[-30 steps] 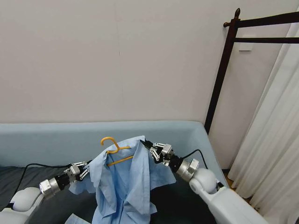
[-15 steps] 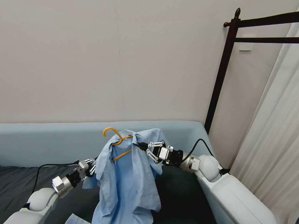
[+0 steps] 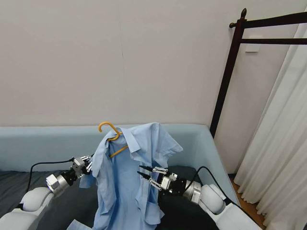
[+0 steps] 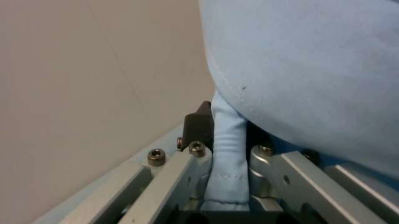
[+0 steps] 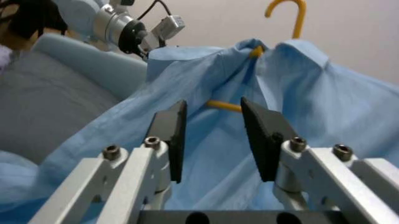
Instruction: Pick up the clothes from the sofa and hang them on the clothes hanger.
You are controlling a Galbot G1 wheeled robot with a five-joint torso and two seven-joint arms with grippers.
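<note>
A light-blue shirt hangs on a yellow hanger, raised above the sofa. My left gripper is at the shirt's left shoulder; in the left wrist view it is shut on a folded strip of the blue fabric. Lower down, my right gripper stands open just in front of the shirt's front. Nothing is between its fingers in the right wrist view, where the shirt and the hanger's hook lie beyond them.
A dark wooden clothes rack stands to the right of the sofa, its top bar high at the upper right. White curtains hang at the far right. The sofa seat is dark grey, and a plain wall rises behind it.
My right gripper has let go at the collar, opened and dropped lower in front of the shirt. The shirt and hanger have risen a little and shifted left with the left gripper.
</note>
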